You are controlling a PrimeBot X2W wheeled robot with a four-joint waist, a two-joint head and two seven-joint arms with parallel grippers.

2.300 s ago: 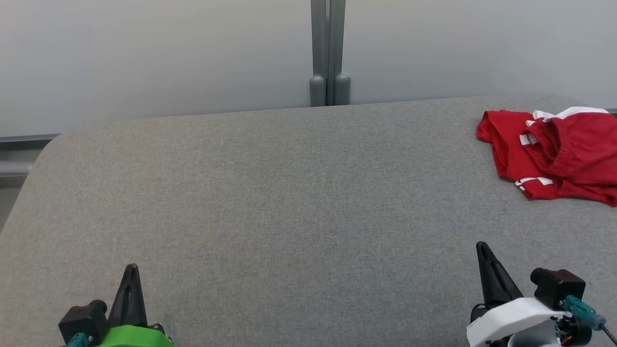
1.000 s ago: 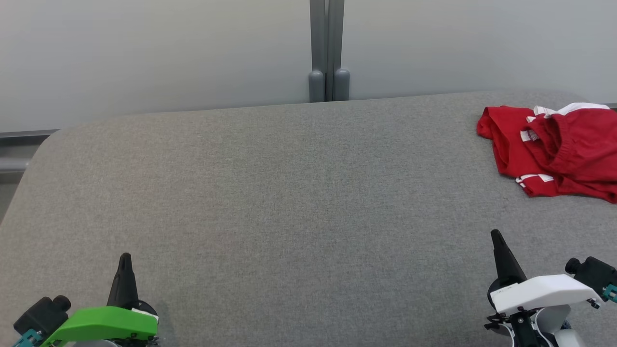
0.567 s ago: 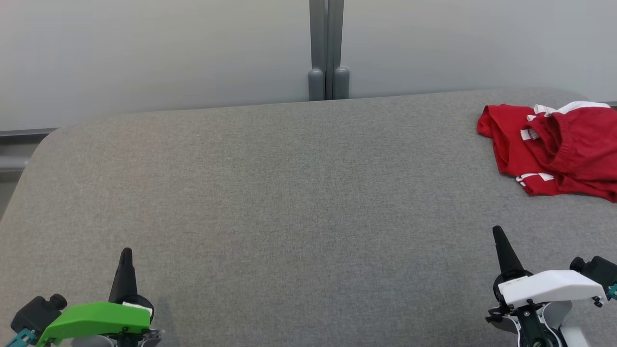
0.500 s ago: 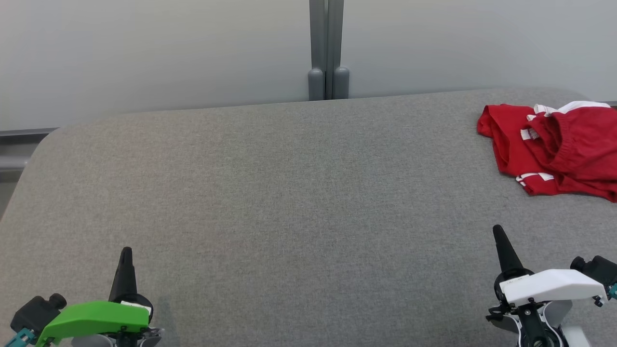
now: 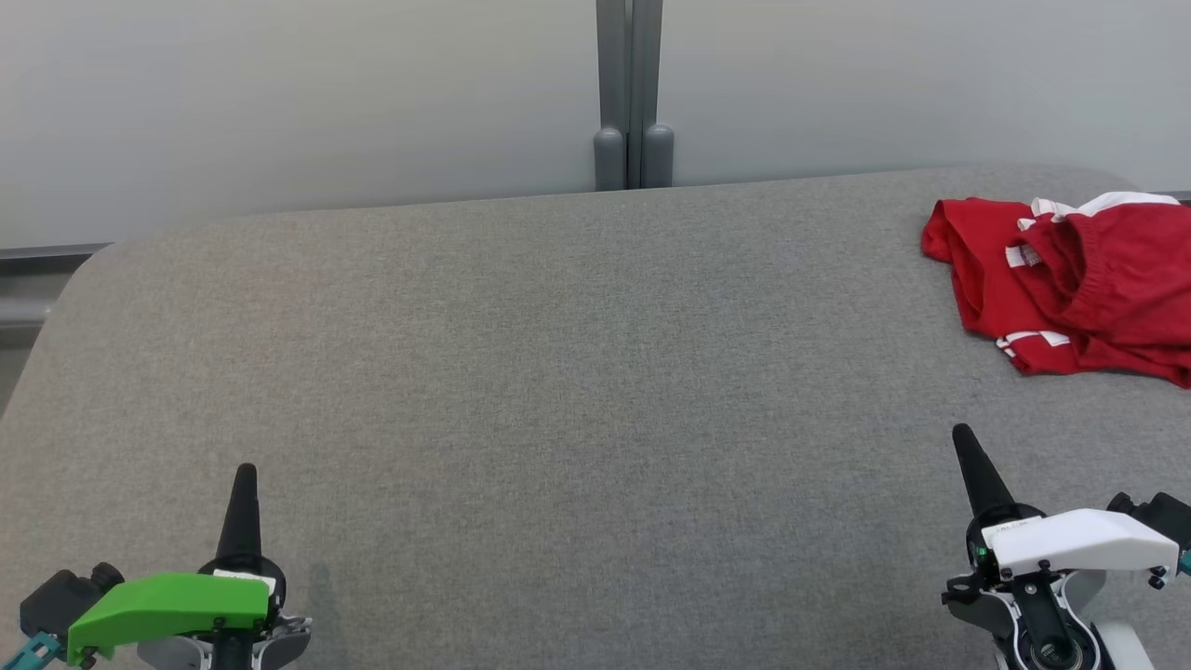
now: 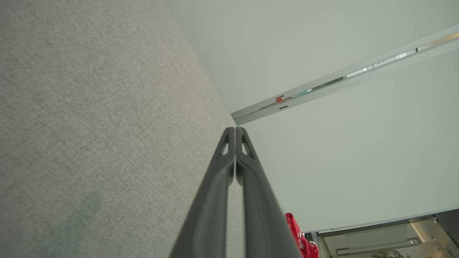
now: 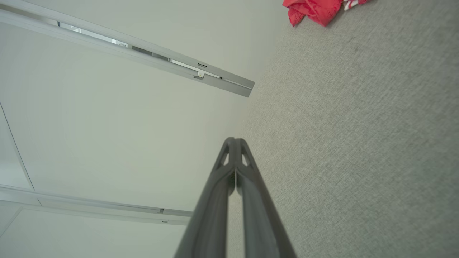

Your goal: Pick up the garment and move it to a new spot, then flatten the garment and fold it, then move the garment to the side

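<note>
On the far right of the grey cloth-covered table (image 5: 558, 372), close to its back edge and its rounded right corner, lies the garment (image 5: 1070, 288). It is a red piece with white stripes and a white band, crumpled into a loose heap with folds and a gathered hem turned up. Its right part runs out past the edge of the head view. It lies free of both grippers.

The right gripper (image 5: 966, 447), white at its base, sits at the lower right of the head view. It is nearer the robot than the garment and well apart from it, with its dark fingers pointing up the view. In the right wrist view its two fingers are pressed together along their length with nothing between them. The red heap shows at the top edge of that view, on the grey cloth.

The left gripper (image 5: 244, 484), green at its base, sits at the lower left of the head view, far across the table from the garment. In the left wrist view its fingers are likewise closed against each other and hold nothing, and a small bit of red shows low and to the right of them.

Behind the table stands a pale wall (image 5: 279, 112) with a grey post (image 5: 633, 93) at its middle.
</note>
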